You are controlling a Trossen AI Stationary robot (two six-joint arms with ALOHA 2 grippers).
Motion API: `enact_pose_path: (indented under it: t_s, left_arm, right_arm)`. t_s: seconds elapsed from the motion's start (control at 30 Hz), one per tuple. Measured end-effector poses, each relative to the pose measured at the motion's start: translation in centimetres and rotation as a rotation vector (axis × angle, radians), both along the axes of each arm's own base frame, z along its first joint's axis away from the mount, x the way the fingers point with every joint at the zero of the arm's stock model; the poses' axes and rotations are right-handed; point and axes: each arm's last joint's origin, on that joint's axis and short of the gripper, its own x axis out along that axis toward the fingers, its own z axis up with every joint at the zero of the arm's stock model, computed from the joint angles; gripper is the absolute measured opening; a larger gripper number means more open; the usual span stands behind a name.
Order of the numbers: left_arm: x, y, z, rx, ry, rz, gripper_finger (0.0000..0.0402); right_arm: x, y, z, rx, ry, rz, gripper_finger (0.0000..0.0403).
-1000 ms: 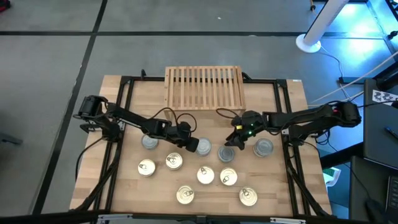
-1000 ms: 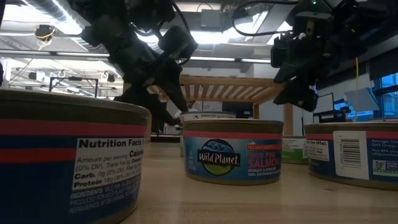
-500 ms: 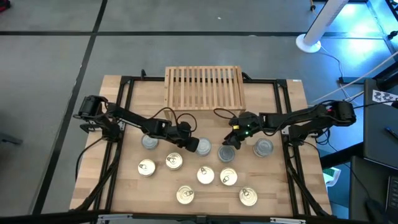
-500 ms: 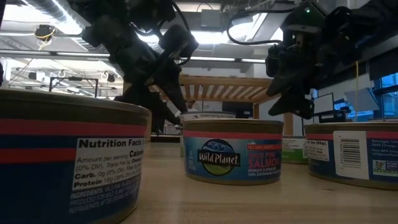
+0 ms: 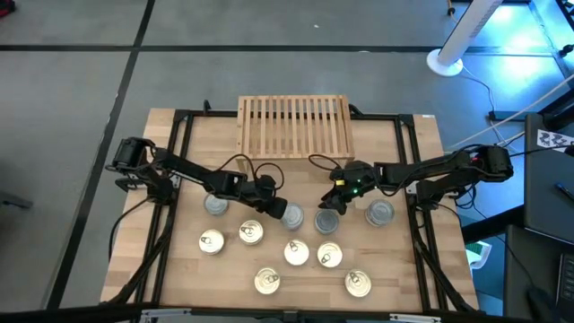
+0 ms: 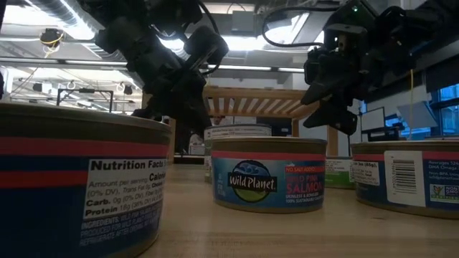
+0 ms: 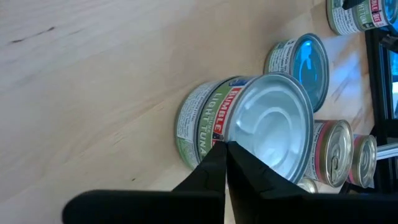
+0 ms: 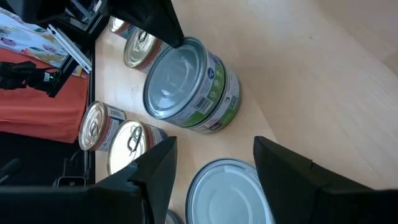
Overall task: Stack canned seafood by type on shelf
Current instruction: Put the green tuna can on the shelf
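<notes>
While the shelf (image 5: 294,126) at twelve o'clock stands bare, every tin remains on the surface (image 5: 395,269). Left gripper (image 5: 276,210) jaws are clenched at a silver-lidded tuna can (image 7: 249,127), holding nothing; right gripper (image 5: 334,205) jaws are released above another silver can (image 8: 227,193). Two tuna cans already stacked.

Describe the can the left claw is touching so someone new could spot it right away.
Start at the slatted shelf at the table's back edge and come forward to the row of silver-lidded cans. The can is the one just left of centre, with the shut left claw at its rim. Unlike the gold pull-tab cans nearer the front, it has a plain silver lid and a green tuna label.
</notes>
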Motion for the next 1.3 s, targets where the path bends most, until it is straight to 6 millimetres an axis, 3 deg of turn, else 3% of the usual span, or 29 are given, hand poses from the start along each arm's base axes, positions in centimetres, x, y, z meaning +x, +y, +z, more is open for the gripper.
enact_pose_path:
  t_s: [0.5,0.87,1.3]
  left_arm:
    - [0.0,0.0,0.0,0.011,0.003,-0.002,0.0001]
    - [0.0,0.0,0.0,0.015,0.004,-0.004,0.0001]
    - [-0.1,0.0,-0.1,0.027,0.005,-0.017,0.0001]
  right_arm:
    - [0.0,0.0,0.0,-0.041,-0.015,0.030,0.0214]
    - [0.6,3.1,1.2,-0.482,-0.291,0.319,0.0214]
    - [1.0,3.2,2.2,-0.838,-0.492,0.456,0.0214]
